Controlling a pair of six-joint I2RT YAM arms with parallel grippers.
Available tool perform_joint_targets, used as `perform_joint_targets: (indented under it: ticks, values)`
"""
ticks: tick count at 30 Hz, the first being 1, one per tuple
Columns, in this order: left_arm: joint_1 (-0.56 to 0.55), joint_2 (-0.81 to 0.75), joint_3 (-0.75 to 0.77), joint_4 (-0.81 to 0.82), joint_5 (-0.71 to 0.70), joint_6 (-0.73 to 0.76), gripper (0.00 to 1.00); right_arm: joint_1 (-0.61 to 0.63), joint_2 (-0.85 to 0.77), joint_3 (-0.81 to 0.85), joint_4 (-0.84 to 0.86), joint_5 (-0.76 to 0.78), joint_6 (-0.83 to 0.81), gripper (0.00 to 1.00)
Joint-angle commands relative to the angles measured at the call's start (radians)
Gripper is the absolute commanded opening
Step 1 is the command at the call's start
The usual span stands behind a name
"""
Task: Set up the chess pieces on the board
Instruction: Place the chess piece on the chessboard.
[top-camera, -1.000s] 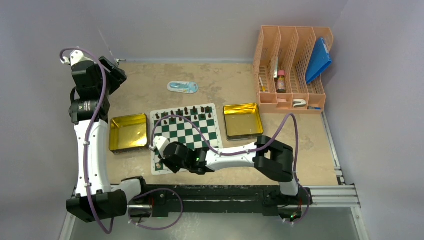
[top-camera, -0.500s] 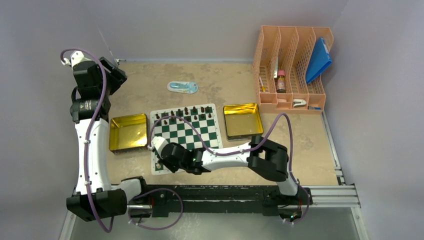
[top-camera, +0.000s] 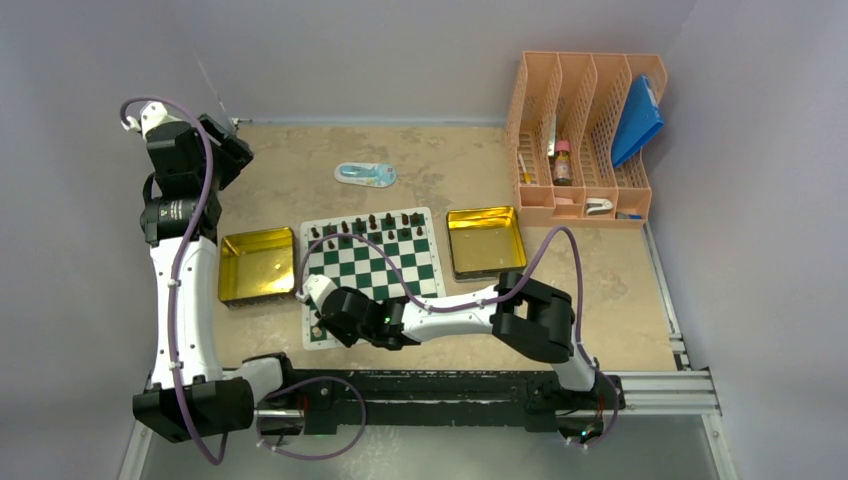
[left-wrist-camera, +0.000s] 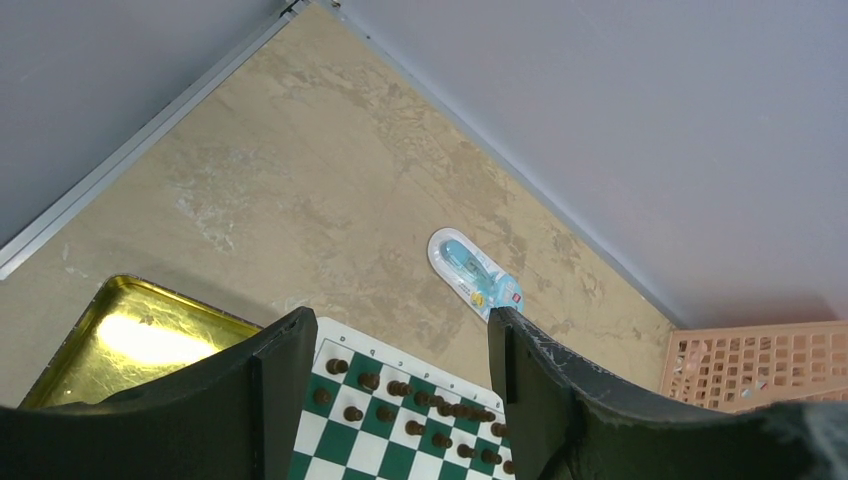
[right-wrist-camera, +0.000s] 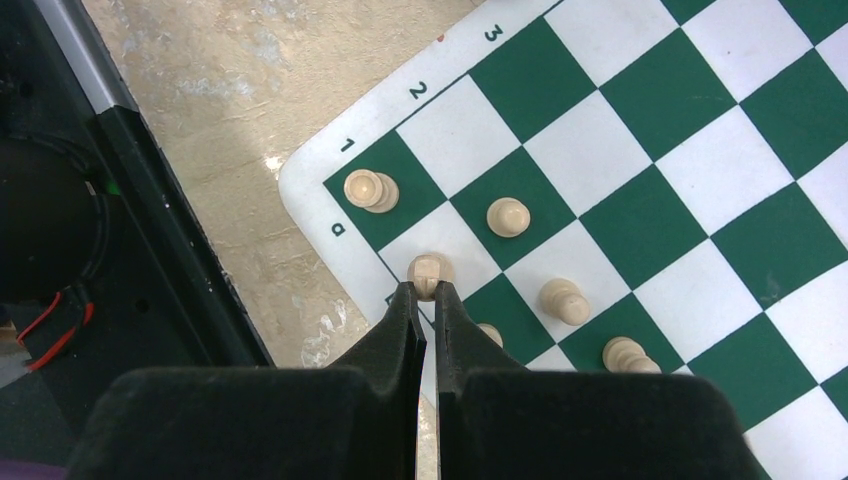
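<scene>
Two fingers of your right hand (right-wrist-camera: 427, 292) stand pressed nearly together, nipping a cream piece (right-wrist-camera: 430, 270) at their very tips over a white edge square of the board (right-wrist-camera: 305, 185), with the corner piece (right-wrist-camera: 371, 189) just ahead and left of the tips. Expect the held piece to be light, hard and smooth, apt to twist or topple; take hold low on the stem, squarely. Your left hand (left-wrist-camera: 395, 335) hangs partly open, holding nothing, dark pieces (left-wrist-camera: 400, 388) ranked on the board beneath its fingers.
</scene>
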Motion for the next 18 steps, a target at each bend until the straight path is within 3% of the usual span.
perform_joint_targets:
  ticks: [1, 7, 18]
  values:
    - [0.009, -0.001, 0.004, 0.038, -0.018, -0.012, 0.63, 0.003, -0.007, 0.045, -0.006, 0.015, 0.021, 0.01]
    - [0.007, 0.003, -0.01, 0.036, -0.024, -0.016, 0.63, 0.003, -0.013, 0.047, -0.009, 0.023, 0.03, 0.23]
    - [0.007, 0.032, -0.044, -0.072, -0.136, -0.173, 0.57, 0.003, -0.104, 0.041, -0.022, 0.015, 0.055, 0.4]
